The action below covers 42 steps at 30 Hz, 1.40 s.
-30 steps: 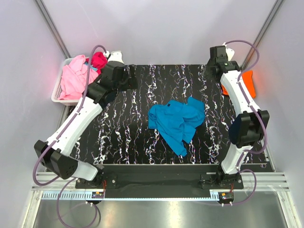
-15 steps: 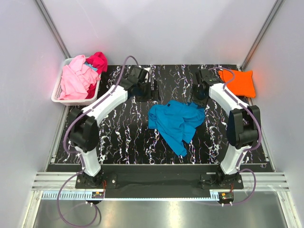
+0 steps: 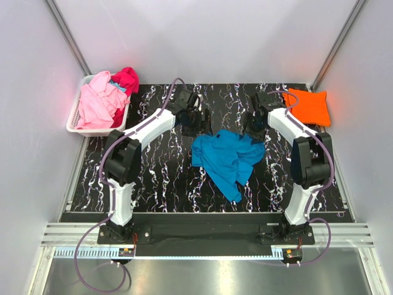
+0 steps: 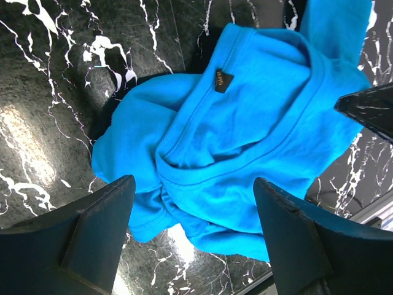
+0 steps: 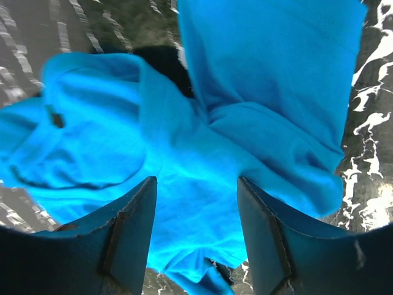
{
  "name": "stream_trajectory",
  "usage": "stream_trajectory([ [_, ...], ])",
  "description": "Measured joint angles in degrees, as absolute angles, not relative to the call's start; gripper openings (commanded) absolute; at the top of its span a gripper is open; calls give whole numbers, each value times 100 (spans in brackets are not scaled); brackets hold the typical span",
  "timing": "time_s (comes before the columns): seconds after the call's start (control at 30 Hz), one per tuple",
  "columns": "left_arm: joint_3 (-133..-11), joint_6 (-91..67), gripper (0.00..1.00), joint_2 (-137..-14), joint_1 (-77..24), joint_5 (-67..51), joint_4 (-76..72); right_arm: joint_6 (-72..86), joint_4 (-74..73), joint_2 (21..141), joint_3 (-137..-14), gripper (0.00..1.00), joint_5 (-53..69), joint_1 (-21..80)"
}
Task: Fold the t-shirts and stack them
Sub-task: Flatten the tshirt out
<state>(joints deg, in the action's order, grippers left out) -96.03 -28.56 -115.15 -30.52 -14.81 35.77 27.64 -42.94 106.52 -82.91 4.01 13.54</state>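
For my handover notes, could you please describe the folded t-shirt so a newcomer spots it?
Start at the black marbled table and go to its far right corner. There lies the orange t-shirt, a flat folded square; the turquoise t-shirt mid-table is crumpled.

Fixed overhead camera looking down on the whole table (image 3: 153,178) from its near edge, both wrist cameras close in, pointing down, all three sharing the blue t-shirt (image 3: 227,157)

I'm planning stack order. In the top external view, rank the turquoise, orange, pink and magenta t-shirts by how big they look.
1. turquoise t-shirt, loosely spread: largest.
2. pink t-shirt, bunched in the basket: looks larger than the orange one.
3. orange t-shirt: next.
4. magenta t-shirt: smallest, partly hidden.
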Motion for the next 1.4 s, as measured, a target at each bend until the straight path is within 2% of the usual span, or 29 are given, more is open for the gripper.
stream_trajectory([
  [0.07, -9603, -2856, 83, -11559, -3052, -1483, 3579, 2729, -4320, 10816, -8296, 59, 395, 1358],
  [0.13, -9603, -2853, 83, -11568, -3052, -1483, 3579, 2679, -4344, 10991, -8315, 50, 357, 1363],
  [0.17, -9603, -2853, 83, -11568, -3052, -1483, 3579, 2641, -4377, 11089, -8350, 33, 342, 1367],
  [0.27, -9605, -2849, 83, -11568, -3048, -1481, 3564, 2528, -4484, 11365, -8521, 0, 237, 1372],
  [0.47, -9598, -2838, 83, -11568, -2963, -1474, 3542, 2506, -4689, 11480, -8833, 0, 36, 1382],
  [0.73, -9601, -2902, 83, -11568, -2665, -1470, 3520, 2471, -4960, 10901, -9496, 0, -78, 1525],
  [0.97, -9657, -3356, 83, -11568, -2307, -1413, 3496, 2023, -5052, 10768, -11161, 0, 735, 1653],
  [1.2, -9679, -3736, 83, -11568, -1671, -1483, 3479, 1406, -5714, 12197, -14252, 0, 1621, 1785],
  [1.3, -9714, -3736, 83, -11568, -1610, -1483, 3463, 1264, -5898, 12267, -14407, 0, 1968, 1925],
  [1.4, -9771, -3734, 83, -11568, -1669, -1483, 3435, 1212, -5940, 12127, -14059, 0, 2307, 2093],
])
